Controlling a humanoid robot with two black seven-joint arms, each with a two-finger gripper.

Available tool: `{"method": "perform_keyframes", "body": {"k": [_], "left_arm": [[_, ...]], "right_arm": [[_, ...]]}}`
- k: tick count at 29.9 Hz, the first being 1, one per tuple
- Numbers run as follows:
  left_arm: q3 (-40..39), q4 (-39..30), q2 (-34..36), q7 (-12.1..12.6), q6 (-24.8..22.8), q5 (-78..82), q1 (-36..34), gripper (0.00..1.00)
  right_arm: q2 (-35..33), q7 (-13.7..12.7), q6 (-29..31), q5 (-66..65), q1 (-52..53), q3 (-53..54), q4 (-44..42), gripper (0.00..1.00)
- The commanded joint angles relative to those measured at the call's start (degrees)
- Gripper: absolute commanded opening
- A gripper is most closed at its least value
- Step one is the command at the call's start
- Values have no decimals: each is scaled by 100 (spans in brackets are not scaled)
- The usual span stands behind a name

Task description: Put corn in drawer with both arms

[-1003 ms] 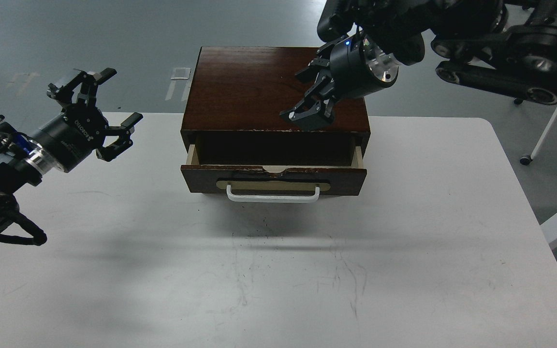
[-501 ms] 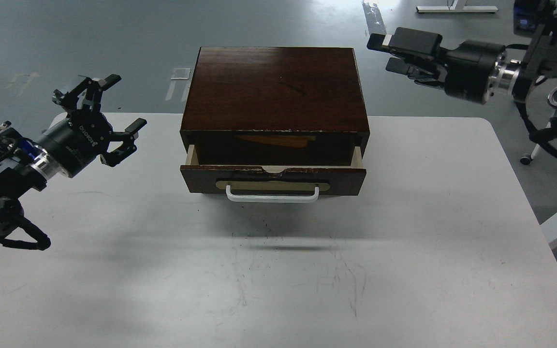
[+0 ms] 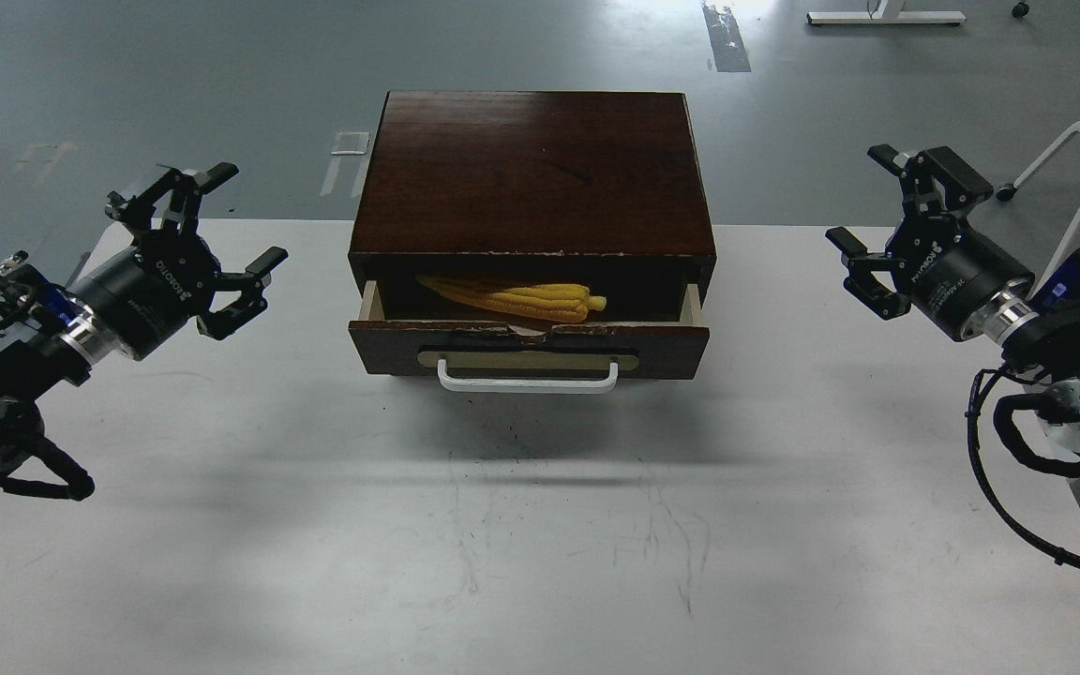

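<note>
One corn cob (image 3: 514,297): lying in open drawer (image 3: 529,349), frame centre.
Left gripper (image 3: 205,230): fingers apart, empty, frame left.
Right gripper (image 3: 896,223): fingers apart, empty, frame right.

A lab or test space, by the look of it: bare grey painted floor (image 3: 174,75) with tape marks (image 3: 350,142), a scuffed white table (image 3: 540,525), wheeled furniture legs (image 3: 1056,178) far right.
</note>
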Motion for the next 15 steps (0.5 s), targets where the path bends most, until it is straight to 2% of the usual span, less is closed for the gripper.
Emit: {"method": "perform_keyframes", "body": {"k": [1,15], "left_arm": [[-8,1,-61,0,-1,-3,1,99],[-17,9,-97,0,-10,-12,1,99]], "right_arm": [[191,-1,3,155,-161,54,-81,97],[403,-1,20,147,-276,90,-231,100]]}}
